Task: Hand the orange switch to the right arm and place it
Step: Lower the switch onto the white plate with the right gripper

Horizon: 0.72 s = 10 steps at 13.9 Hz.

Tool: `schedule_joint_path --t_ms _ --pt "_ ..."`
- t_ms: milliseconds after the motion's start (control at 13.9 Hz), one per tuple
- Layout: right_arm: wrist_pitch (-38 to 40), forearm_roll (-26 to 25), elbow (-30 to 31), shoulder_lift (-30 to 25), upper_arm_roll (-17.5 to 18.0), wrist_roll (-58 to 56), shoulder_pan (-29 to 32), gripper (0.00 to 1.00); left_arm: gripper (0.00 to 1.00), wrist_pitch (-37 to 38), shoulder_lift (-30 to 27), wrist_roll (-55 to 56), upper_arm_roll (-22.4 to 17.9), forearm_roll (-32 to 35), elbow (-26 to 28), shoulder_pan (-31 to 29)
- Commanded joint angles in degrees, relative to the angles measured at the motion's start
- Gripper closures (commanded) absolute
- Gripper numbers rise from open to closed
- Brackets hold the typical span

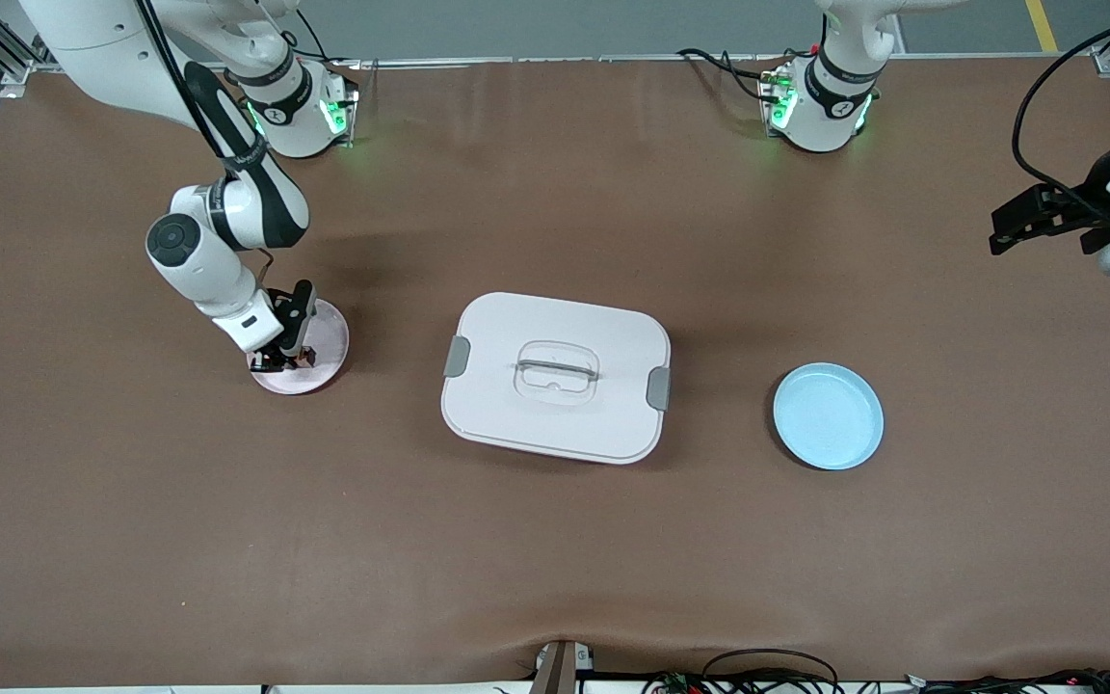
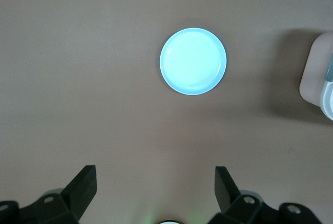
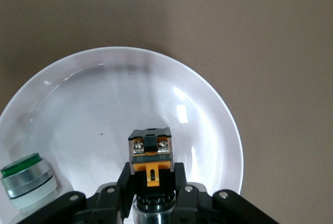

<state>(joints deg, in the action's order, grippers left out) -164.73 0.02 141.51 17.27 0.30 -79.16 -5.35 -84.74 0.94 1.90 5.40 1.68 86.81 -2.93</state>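
Orange switch (image 3: 151, 154) gripped in right claw (image 3: 151, 180), down in pink plate (image 1: 326, 339) toward right arm's end of brown surface (image 1: 555, 540). Green-topped button (image 3: 27, 178) lying in same plate. White lidded box (image 1: 555, 378) mid-surface, blue plate (image 2: 193, 61) beside it. Left claw (image 2: 155, 185) spread wide, waiting above surface.

1. The small black blocky switch with an orange part (image 3: 151, 154), seen in the right wrist view, carries tiny printed characters on its orange band; they are too small to make out.
2. No other text, label, brand, number or sign can be read in any view.
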Motion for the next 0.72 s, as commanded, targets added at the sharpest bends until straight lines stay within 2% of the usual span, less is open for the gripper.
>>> schedule_joint_path --t_ms 0,144,359,646 --pt "0.29 -0.72 -0.09 1.1 0.93 0.05 1.3 0.0 0.0 2.29 -0.41 -1.1 0.31 -1.23 -2.25 -1.63" --pt "0.37 -0.64 -0.18 1.01 1.01 0.14 1.22 0.0 0.0 3.79 -0.15 -0.76 0.31 -2.99 -3.93 -1.29" --pt "1.51 -0.37 -0.71 0.31 1.19 0.06 1.22 0.0 0.0 3.79 0.12 -0.58 0.75 -2.91 -3.67 -1.11" --pt "13.88 0.68 -4.22 -3.55 1.37 1.37 0.51 0.0 0.0 4.76 0.12 -0.93 3.47 -1.85 -2.62 -1.02"
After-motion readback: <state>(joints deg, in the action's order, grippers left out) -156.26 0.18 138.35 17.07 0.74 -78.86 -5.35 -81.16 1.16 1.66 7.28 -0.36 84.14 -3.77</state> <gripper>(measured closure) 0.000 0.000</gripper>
